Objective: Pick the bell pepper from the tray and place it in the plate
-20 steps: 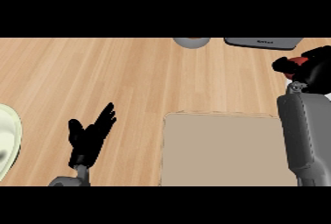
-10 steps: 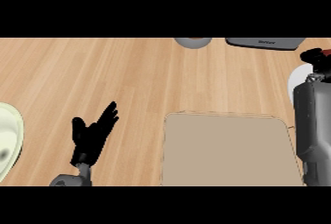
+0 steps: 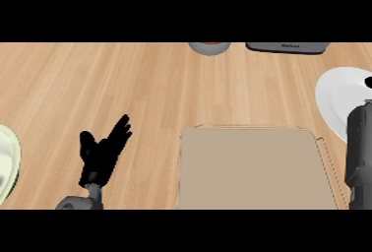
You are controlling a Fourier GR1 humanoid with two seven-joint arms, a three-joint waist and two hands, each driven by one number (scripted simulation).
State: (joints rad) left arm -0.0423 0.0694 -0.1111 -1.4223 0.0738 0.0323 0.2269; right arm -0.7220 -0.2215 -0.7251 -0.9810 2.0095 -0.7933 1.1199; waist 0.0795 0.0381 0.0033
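One tray (image 3: 254,170): pepper unseen.
Left hand (image 3: 102,153): left of tray, fingers straight, kept clear.
Right hand (image 3: 367,81): over plate (image 3: 338,96), likely placing; hold untellable.

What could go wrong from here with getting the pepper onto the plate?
1. No pepper shows on the tray or anywhere else, and the right hand is nearly off the right edge, so a drop onto the white plate can't be checked.
2. The right forearm crosses that plate's rim and may nudge it.
3. A pale green plate at left could be mistaken for the target.
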